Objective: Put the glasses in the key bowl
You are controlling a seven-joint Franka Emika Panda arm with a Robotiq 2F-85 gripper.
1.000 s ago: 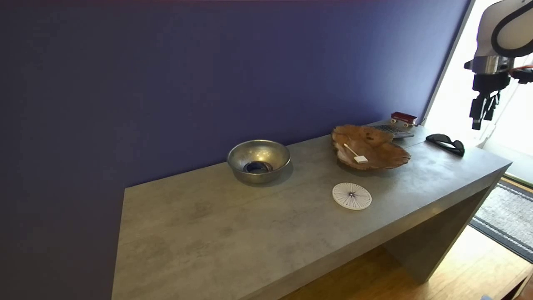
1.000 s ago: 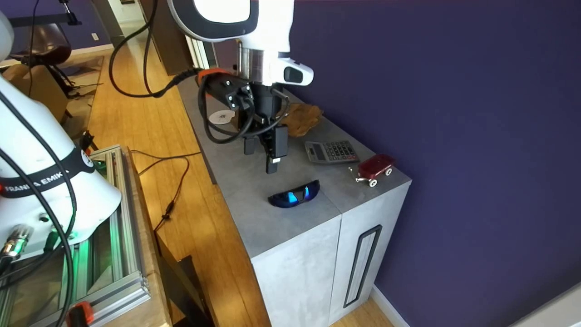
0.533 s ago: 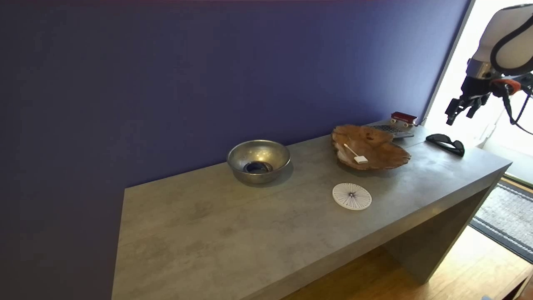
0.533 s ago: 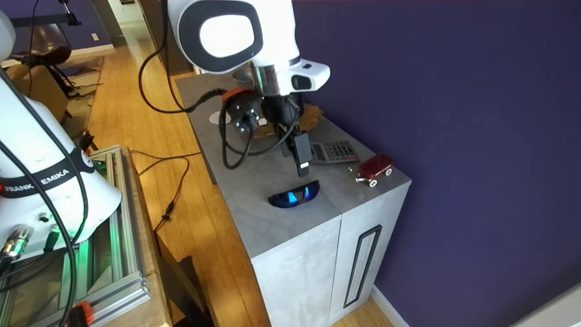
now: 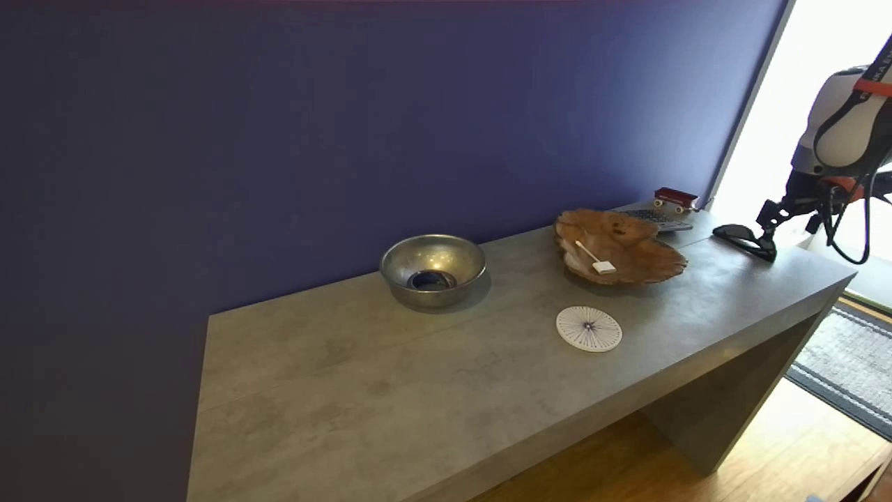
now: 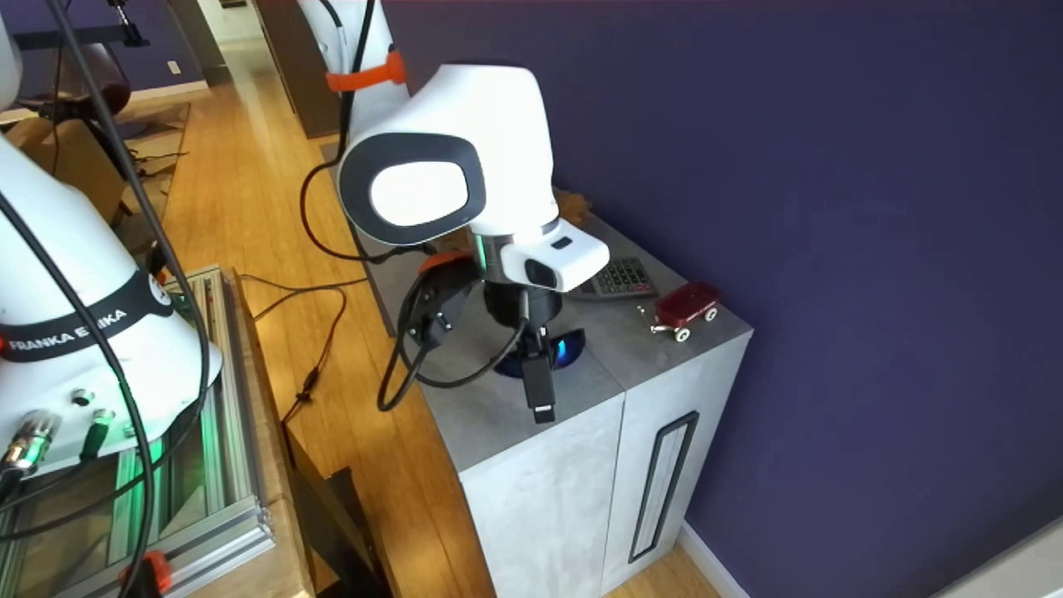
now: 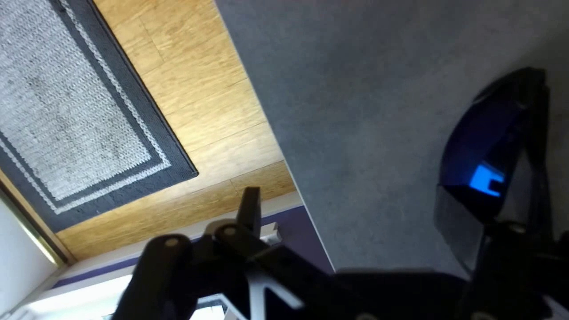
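Observation:
The black glasses point(image 5: 729, 231) lie folded on the grey table at its far end. They are partly hidden by my gripper in an exterior view point(image 6: 570, 347). Their dark blue lens point(image 7: 475, 142) shows at the right of the wrist view. My gripper point(image 5: 789, 233) is low and tilted beside the glasses, open, with nothing between its fingers. In the wrist view the fingers point(image 7: 366, 218) are wide apart, and the right one overlaps the near end of the glasses. I cannot tell whether it touches them. The brown wavy key bowl point(image 5: 631, 244) is mostly hidden in an exterior view point(image 6: 573, 205).
A white scoop-like piece point(image 5: 603, 266) lies in the key bowl. A white disc point(image 5: 589, 328) and a silver metal bowl point(image 5: 433, 296) stand farther along the table. A calculator point(image 6: 623, 278) and a red toy wagon point(image 6: 688, 304) sit by the wall. The table edge point(image 7: 266, 120) is near the gripper.
My gripper has come down from above the table to beside the glasses and has tilted on the way. The glasses and the key bowl have not visibly moved.

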